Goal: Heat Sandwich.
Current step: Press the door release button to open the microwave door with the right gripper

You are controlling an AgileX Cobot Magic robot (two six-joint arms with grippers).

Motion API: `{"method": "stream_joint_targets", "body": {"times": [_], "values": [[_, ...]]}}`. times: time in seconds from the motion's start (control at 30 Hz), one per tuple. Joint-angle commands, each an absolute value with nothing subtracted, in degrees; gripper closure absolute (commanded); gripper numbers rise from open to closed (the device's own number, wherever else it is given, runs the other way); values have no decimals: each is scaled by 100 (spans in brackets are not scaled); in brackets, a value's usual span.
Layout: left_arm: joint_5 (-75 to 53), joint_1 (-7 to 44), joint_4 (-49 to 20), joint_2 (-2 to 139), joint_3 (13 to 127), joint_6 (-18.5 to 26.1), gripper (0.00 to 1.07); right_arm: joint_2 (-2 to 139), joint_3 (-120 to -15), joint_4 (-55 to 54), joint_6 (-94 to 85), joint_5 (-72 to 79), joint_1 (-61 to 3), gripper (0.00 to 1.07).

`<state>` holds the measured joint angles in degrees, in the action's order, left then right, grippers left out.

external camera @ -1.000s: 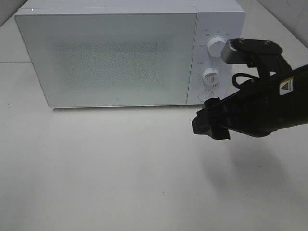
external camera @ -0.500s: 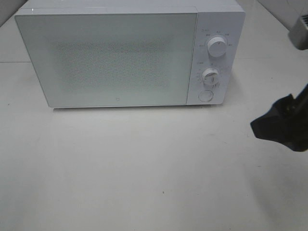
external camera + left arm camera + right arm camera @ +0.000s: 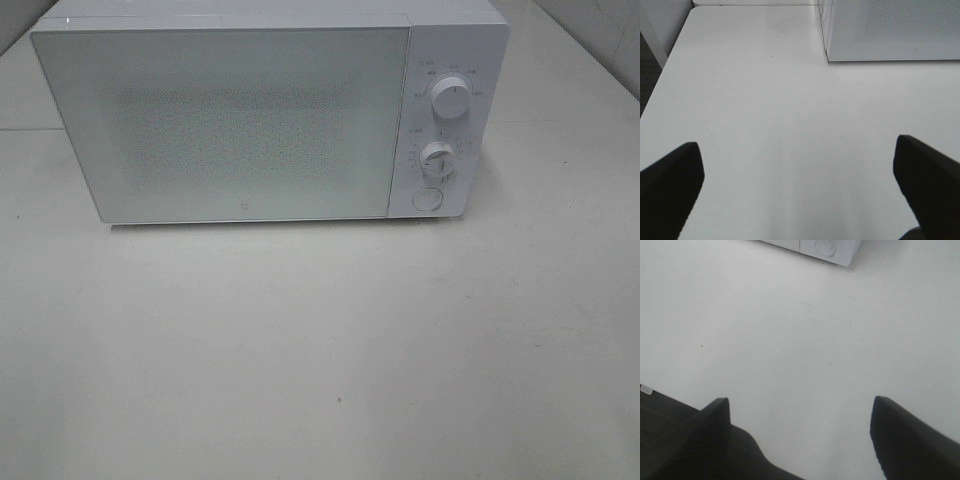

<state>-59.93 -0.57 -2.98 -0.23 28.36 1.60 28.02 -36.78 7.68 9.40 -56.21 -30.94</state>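
Withdrawal of right claw (image 3: 799,407), spread empty, from microwave dials (image 3: 451,100) ahead; door (image 3: 225,120) shut, heating is likely underway; left claw (image 3: 796,146) also spread empty.

One microwave (image 3: 270,110) stands at the far side of one table (image 3: 320,350). On its right panel are two dials, an upper knob (image 3: 452,99) and a lower knob (image 3: 438,160), and one round button (image 3: 428,198). There are two grippers, the left gripper (image 3: 796,142) and the right gripper (image 3: 800,399).
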Motion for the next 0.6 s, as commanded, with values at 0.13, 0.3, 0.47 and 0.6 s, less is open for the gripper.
{"method": "stream_joint_targets", "body": {"times": [0.13, 0.3, 0.47, 0.6], "values": [[-5930, -63, -332, -189, 2825, 143, 9, 2091, -3684, 808, 865, -6039, -2538, 32], [-5930, -63, -332, -189, 2825, 143, 9, 1513, -3455, 768, 659, -6028, -2000, 32], [-5930, -63, -332, -189, 2825, 143, 9, 1003, -3168, 705, 584, -6010, -1404, 32], [-5930, -63, -332, -189, 2825, 143, 9, 556, -2899, 676, 561, -5884, -1026, 32]]}}
